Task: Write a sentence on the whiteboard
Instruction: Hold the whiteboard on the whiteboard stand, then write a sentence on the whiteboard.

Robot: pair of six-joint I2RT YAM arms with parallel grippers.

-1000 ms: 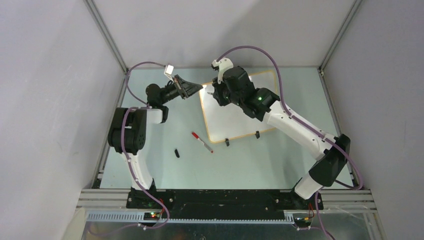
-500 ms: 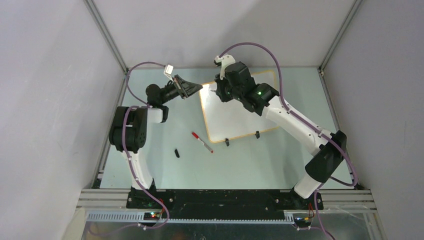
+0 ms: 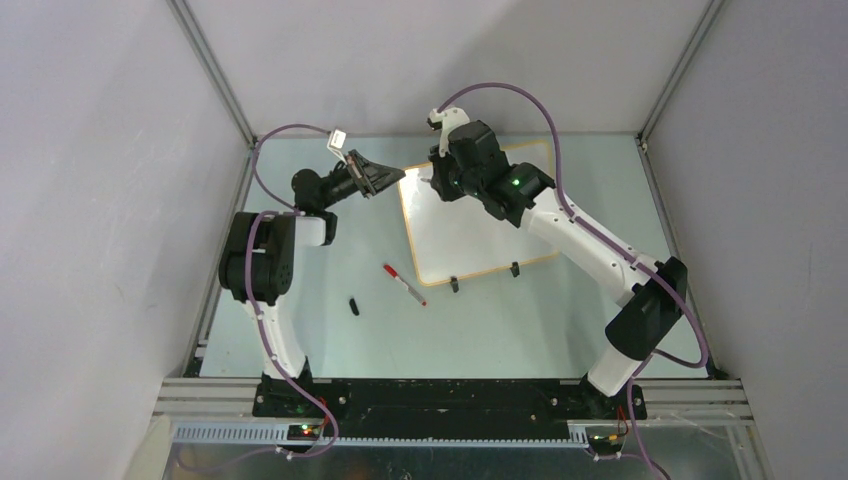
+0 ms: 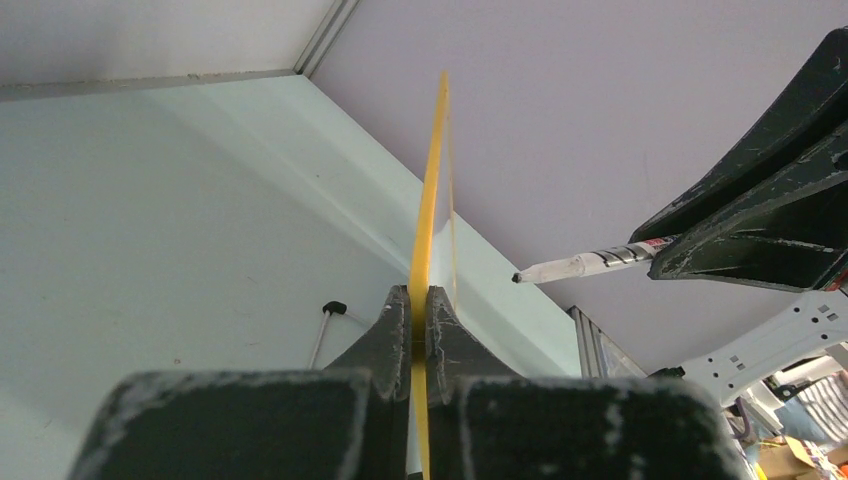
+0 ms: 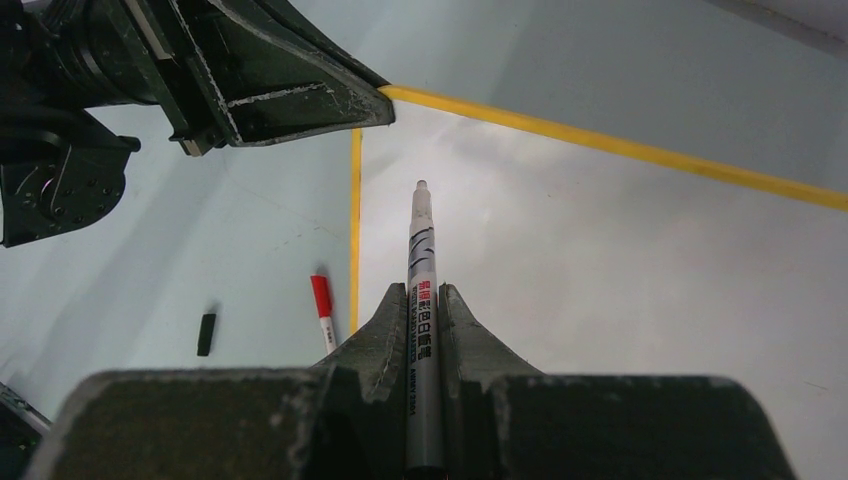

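The whiteboard [image 3: 480, 225] is held tilted up off the table with its orange-tan frame and a blank white face; no sentence shows on it. My left gripper [image 3: 393, 178] is shut on the board's far left corner, and the yellow frame edge [image 4: 428, 220] runs straight between its fingertips [image 4: 420, 295]. My right gripper [image 5: 421, 292] is shut on a grey marker [image 5: 420, 235], uncapped, pointing at the whiteboard [image 5: 600, 260] near that corner. In the left wrist view the marker [image 4: 585, 265] tip stands a little off the board's face.
A red-capped marker [image 3: 404, 284] and a loose black cap [image 3: 354, 306] lie on the table left of the board's near edge. Two black clip feet [image 3: 453, 284] sit on that edge. Grey walls close in the table on three sides.
My right wrist has shifted slightly toward the far wall with the marker. The left gripper stays clamped on the board's corner.
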